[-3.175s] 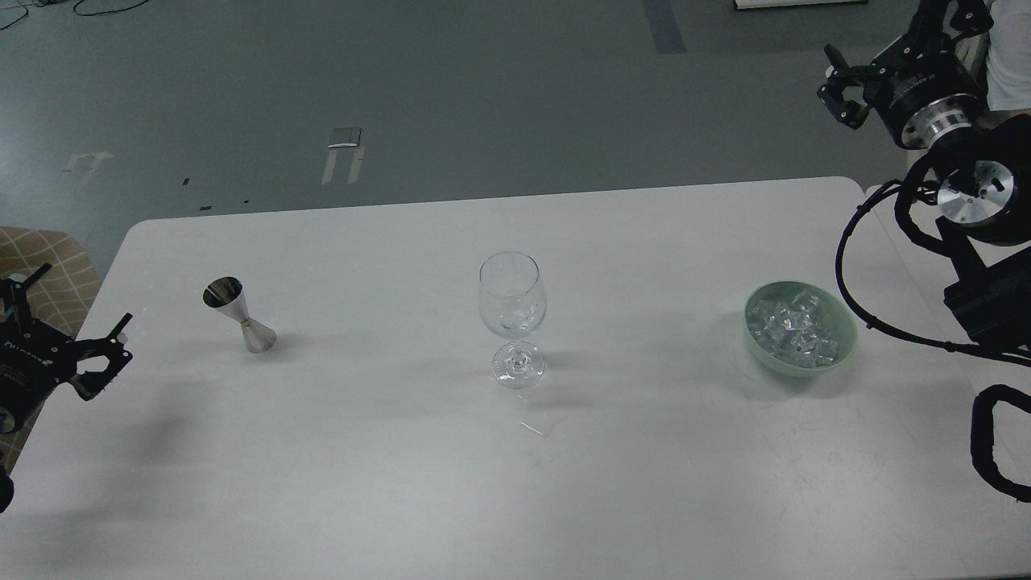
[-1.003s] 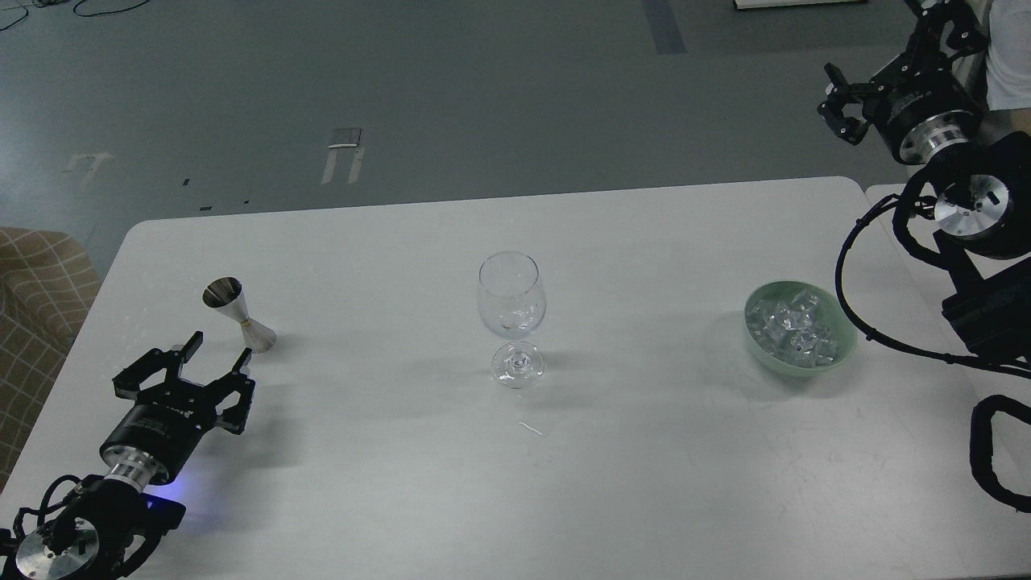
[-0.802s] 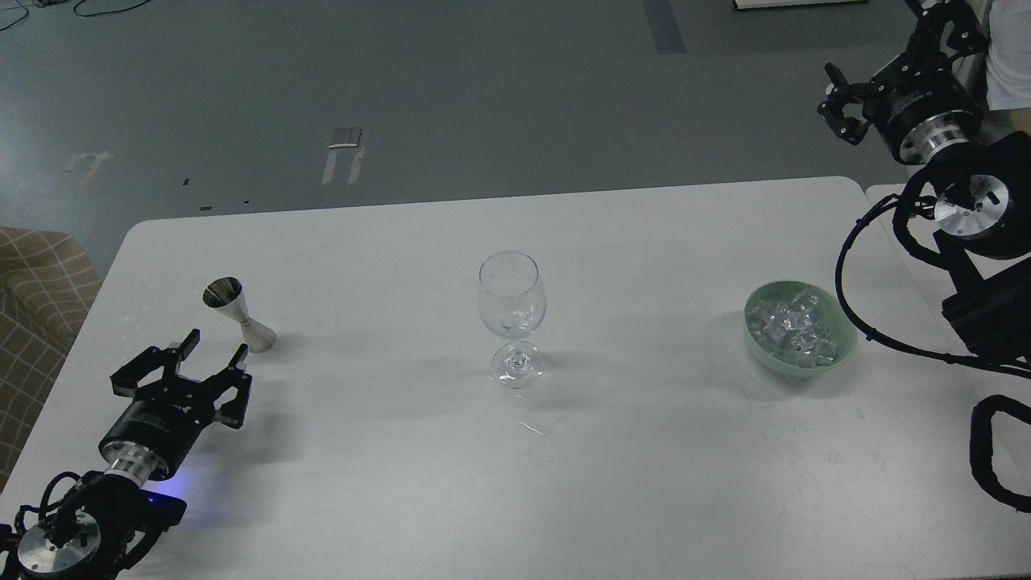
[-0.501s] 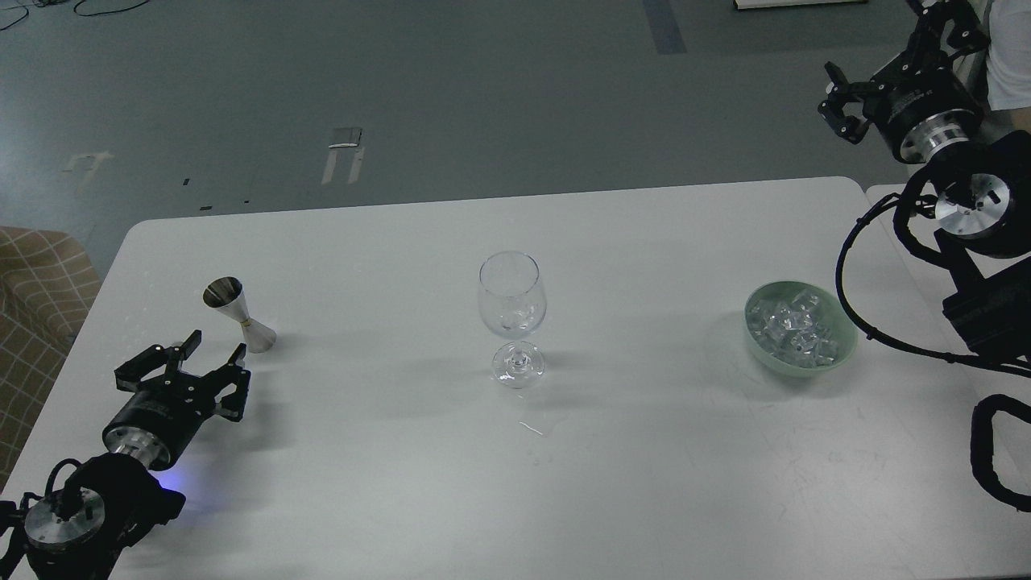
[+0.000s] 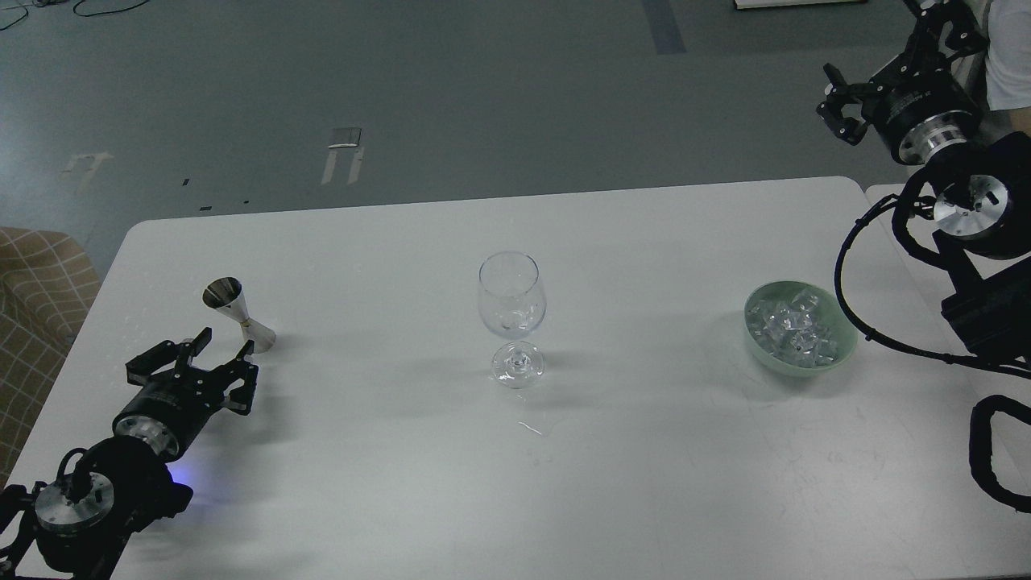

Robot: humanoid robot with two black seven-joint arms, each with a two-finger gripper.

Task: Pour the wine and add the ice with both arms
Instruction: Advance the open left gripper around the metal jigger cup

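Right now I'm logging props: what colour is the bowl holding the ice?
Pale green bowl, clearest in the head view.

At lower left, the left gripper (image 5: 217, 350) points toward upper right, jaws spread and empty. At upper right, the right gripper (image 5: 838, 101) is raised, jaws parted, holding nothing.

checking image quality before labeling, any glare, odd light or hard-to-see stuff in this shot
Head view: soft, even lighting with faint shadows beside the wine glass and bowl; blue glow on the table under the left arm; glass and ice are low-contrast; no motion blur.
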